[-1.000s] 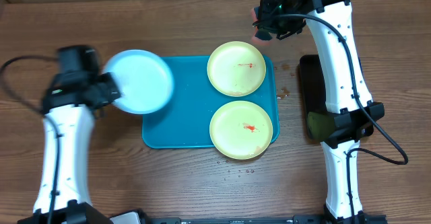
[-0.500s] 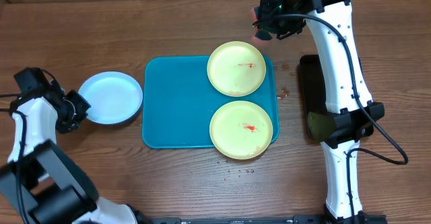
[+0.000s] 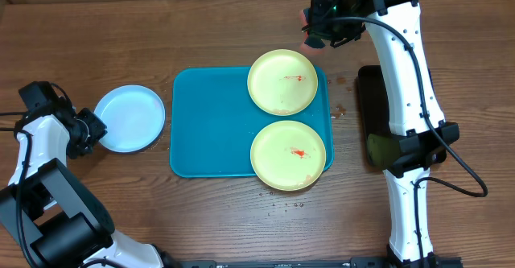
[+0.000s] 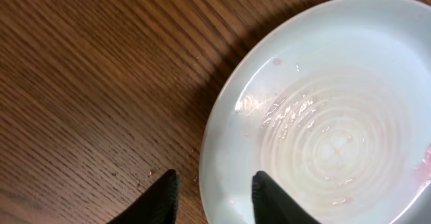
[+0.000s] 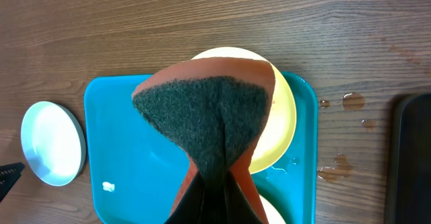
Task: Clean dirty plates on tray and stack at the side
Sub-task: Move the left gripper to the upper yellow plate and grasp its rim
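The white plate (image 3: 129, 119) lies flat on the table left of the teal tray (image 3: 209, 131); it also shows in the left wrist view (image 4: 323, 123) with faint pink traces. My left gripper (image 3: 90, 131) is open, its fingertips (image 4: 214, 187) astride the plate's left rim. Two yellow-green plates sit on the tray's right side, a far one (image 3: 282, 81) and a near one (image 3: 288, 154), each with a red smear. My right gripper (image 3: 315, 26) is held high beyond the tray, shut (image 5: 215, 180) on an orange sponge with a dark scouring face (image 5: 209, 109).
A narrow black tray (image 3: 368, 99) lies right of the teal tray, with a dark olive object (image 3: 378, 147) at its near end. Water drops (image 3: 339, 111) dot the wood between the two trays. The right arm's white links cross above the black tray.
My left arm carried the white plate from the tray's left edge out to the left and set it on the table. My right arm and the sponge have not moved.
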Action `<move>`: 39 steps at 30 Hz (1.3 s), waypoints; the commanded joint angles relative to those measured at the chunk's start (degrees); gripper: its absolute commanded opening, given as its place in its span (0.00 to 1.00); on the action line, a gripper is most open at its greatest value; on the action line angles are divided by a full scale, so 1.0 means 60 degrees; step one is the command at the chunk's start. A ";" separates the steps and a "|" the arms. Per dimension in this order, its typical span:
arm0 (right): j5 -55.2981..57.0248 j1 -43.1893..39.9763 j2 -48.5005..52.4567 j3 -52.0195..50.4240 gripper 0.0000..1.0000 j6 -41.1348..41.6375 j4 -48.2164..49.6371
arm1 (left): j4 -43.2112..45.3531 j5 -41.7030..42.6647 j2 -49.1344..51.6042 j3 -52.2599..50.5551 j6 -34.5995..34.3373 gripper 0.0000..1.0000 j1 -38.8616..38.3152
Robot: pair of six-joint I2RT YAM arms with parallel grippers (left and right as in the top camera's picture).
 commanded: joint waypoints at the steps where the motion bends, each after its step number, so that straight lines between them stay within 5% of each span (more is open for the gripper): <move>1: -0.0113 0.0066 -0.0080 0.0208 0.04 -0.0076 0.0025 | -0.0229 0.0091 0.0055 0.0390 0.0131 0.40 0.0036; 6: -0.0142 0.0062 -0.0080 0.0208 0.04 -0.0076 0.0029 | -0.1413 0.0809 0.0007 0.1606 0.0729 0.35 -0.0233; 13: -0.0138 0.0033 -0.0080 0.0208 0.04 -0.0076 0.0029 | -0.2412 0.2371 0.0000 0.3147 0.1107 0.43 -0.2157; 17: -0.0135 0.0033 -0.0080 0.0208 0.04 -0.0076 0.0029 | -0.2036 0.2656 0.0124 0.3136 0.0302 0.50 -0.3971; 25: -0.0142 0.0033 -0.0080 0.0208 0.04 -0.0076 0.0025 | -0.0441 0.2047 0.1246 0.3140 -0.1825 0.47 -0.7238; 39: -0.0142 0.0036 -0.0080 0.0208 0.04 -0.0076 0.0025 | 0.0306 0.1013 0.3016 0.3140 -0.3639 0.34 -0.8721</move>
